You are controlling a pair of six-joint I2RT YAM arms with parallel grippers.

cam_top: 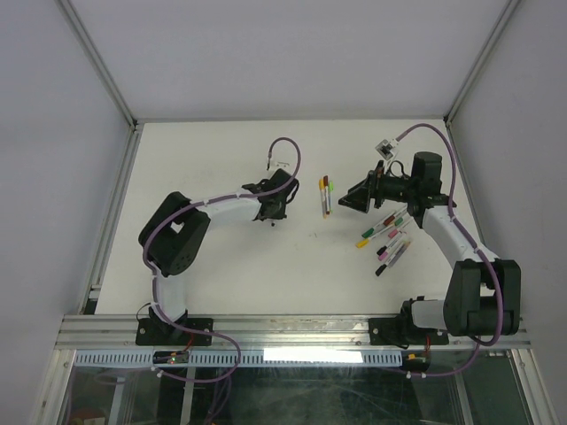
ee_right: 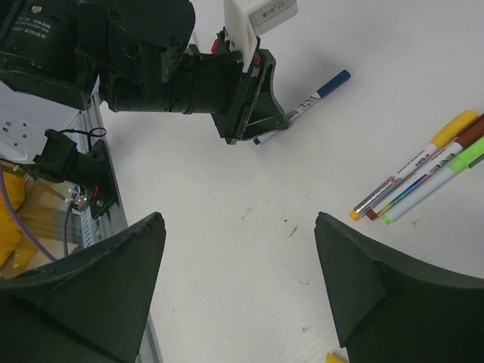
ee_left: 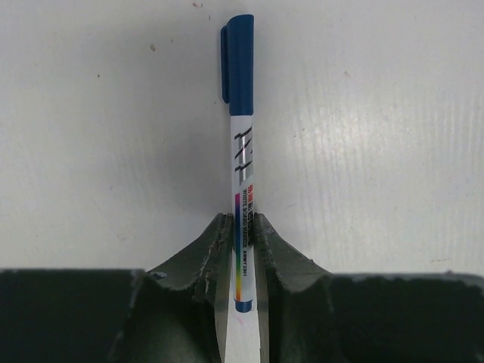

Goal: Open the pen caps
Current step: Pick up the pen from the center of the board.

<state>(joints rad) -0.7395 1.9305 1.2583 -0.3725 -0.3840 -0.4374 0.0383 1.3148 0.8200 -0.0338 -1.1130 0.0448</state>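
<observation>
White bench (cam_top: 221, 150) surface, boxed in by pale panels, is carrying every pen in sight. Left of the middle, the blue cap (ee_left: 240, 64) is sitting fully home on the blue pen (ee_left: 243, 181), at the end pointing away from the left claw (ee_left: 242, 227). That claw is pinching the white barrel near its tail, with both jaws pressing against its sides. Whether the pen is resting on the bench or is lifted just off it, I cannot tell.

Just right of it, at the centre, three pens (cam_top: 325, 195) are lying side by side, wearing a yellow cap (ee_right: 457, 126), a brown cap (ee_right: 470, 136) and a green cap (ee_right: 470, 155). Further right and nearer, a loose cluster of pens (cam_top: 387, 237) is lying beside the right arm, with green, yellow, pink and black caps among them. No loose cap is showing anywhere, so the job looks to be only starting: one pen is being gripped, and every cap seems yet to be pulled.

The left arm is folding its elbow out to the left and stretching its forearm right toward the middle, wrist low. The right arm is rising from its near-right base, bending left at the wrist. The right claw (ee_right: 238, 223) is hanging over bare bench, gaping wide and holding nothing, facing the blue pen.
</observation>
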